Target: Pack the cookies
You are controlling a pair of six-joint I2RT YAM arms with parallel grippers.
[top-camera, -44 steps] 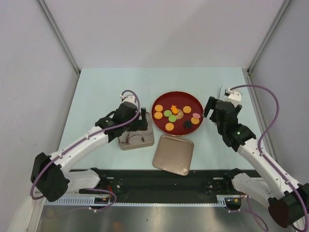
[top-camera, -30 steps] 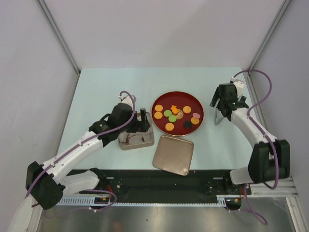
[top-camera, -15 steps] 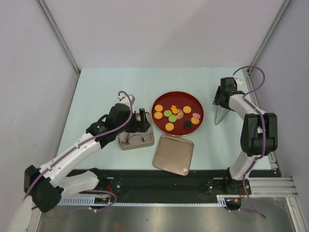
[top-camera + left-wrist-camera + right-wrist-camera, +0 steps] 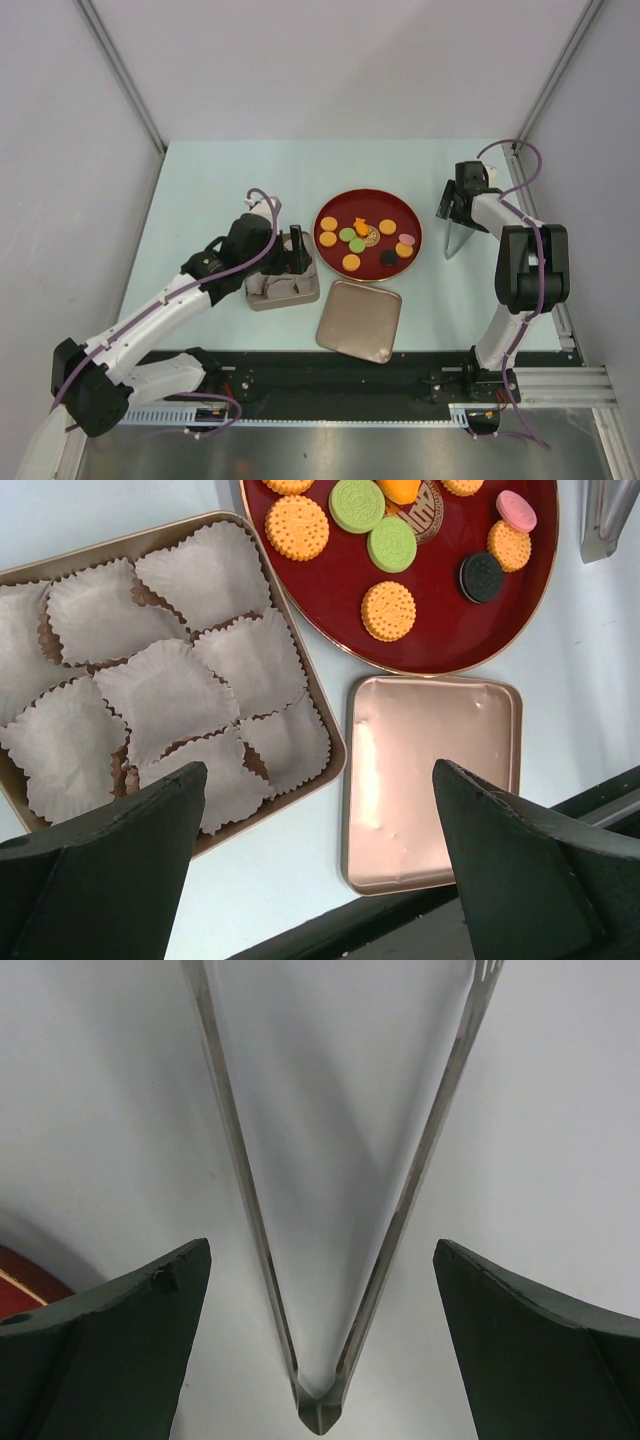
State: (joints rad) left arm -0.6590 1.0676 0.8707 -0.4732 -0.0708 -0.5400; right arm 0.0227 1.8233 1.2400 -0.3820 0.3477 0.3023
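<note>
My left gripper [image 4: 315, 780] hangs spread wide over the one square tin [image 4: 262, 297], where I count eight paper liners [image 4: 165, 695]. Ahead of its right finger sits one red plate [image 4: 440, 630] holding all nine round cookies [image 4: 388, 610]: five orange, two green [image 4: 392, 543], one pink [image 4: 516, 510] and one black. One lid [image 4: 430, 780] lies directly under that finger. My right gripper [image 4: 322, 1247], also wide apart and holding nothing, straddles one pair of tongs [image 4: 318, 1412] lying on the table.
</note>
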